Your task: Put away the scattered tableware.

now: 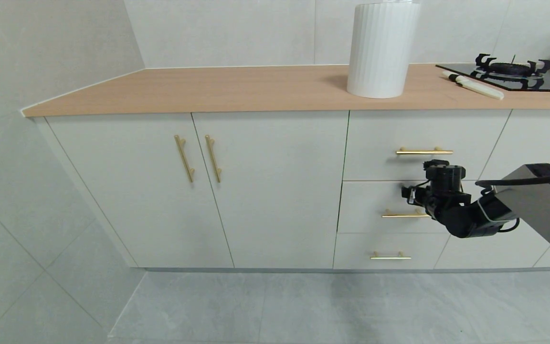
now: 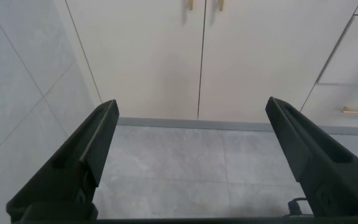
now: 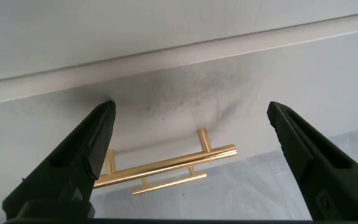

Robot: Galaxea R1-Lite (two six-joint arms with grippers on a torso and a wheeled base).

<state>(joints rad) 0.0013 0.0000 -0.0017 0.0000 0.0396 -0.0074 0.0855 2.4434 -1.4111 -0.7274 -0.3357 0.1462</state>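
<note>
Your right tool (image 3: 191, 107) gapes wide, empty, by the 2nd drawer handle (image 3: 166, 165), likely to open storage; left tool (image 2: 191, 106) likewise open.

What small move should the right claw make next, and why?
Probably ease the right claw forward and a little down, until its fingers sit around the middle drawer's gold handle. The claw is open and hangs just in front of that handle without touching it. All three drawers are shut, so one likely has to be pulled open before any tableware goes in.
</note>
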